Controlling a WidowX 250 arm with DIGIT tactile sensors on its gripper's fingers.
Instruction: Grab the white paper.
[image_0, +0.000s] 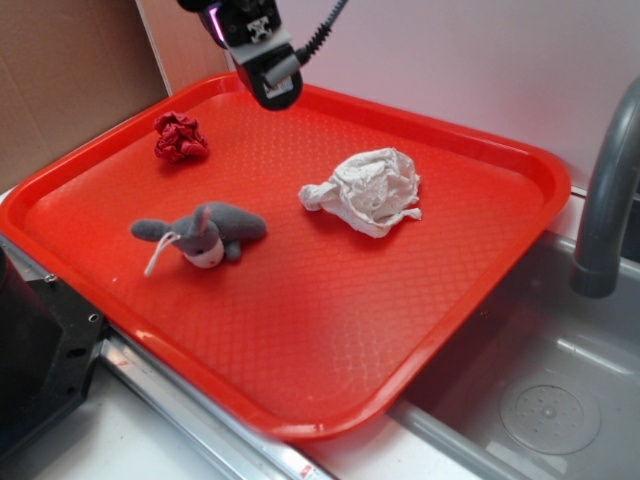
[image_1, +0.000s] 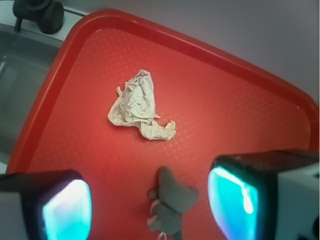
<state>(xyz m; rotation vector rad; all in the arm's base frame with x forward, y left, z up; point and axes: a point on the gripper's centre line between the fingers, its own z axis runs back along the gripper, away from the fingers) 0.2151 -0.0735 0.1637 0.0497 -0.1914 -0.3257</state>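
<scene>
Three loose things lie on the red tray (image_0: 480, 290): the white paper (image_0: 368, 190), a red paper ball (image_0: 180, 137) and a grey plush animal (image_0: 205, 233). The white paper sits in the right half of the tray, closer to the far edge than to the near edge, and well apart from the other two things. Its small pointed tail turns toward the plush animal.

The gripper (image_0: 272, 88) hangs in the air above the far edge of the tray, near the far left corner, and it touches nothing. In the wrist view its two fingers (image_1: 235, 197) stand wide apart with only bare tray and the plush animal between them, so the pincer is released and empty.

The paper looks very light, soft and full of wrinkles. It will probably crush under the fingers and not slip much, and nothing in it can break. The best place to take hold seems to be the thick lumpy middle of the wad, with the fingers closing across its narrower side. The thin tail is a poor place, because it may tear or slide out.
</scene>
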